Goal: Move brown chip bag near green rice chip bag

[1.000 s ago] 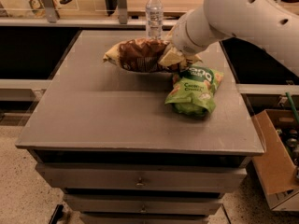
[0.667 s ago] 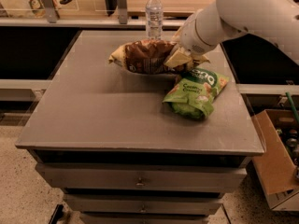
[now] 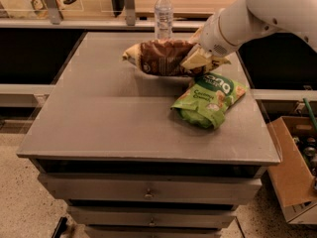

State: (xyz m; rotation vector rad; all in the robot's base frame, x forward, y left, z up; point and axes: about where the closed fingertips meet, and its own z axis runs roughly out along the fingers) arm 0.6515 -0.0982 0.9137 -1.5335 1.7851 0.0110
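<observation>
The brown chip bag (image 3: 161,57) lies lengthwise at the back middle of the grey table (image 3: 99,113), dark brown with tan ends. My gripper (image 3: 195,58) comes in from the upper right and sits on the bag's right end, now opening. The green rice chip bag (image 3: 210,99) lies flat just in front and to the right of the gripper, its top edge close to the brown bag.
A clear water bottle (image 3: 163,13) stands at the table's back edge behind the brown bag. A cardboard box (image 3: 292,167) with items sits on the floor at the right. Drawers (image 3: 148,195) run under the tabletop.
The brown bag and my gripper have shifted slightly to the right and back, staying beside the green bag. The green bag has turned slightly.
</observation>
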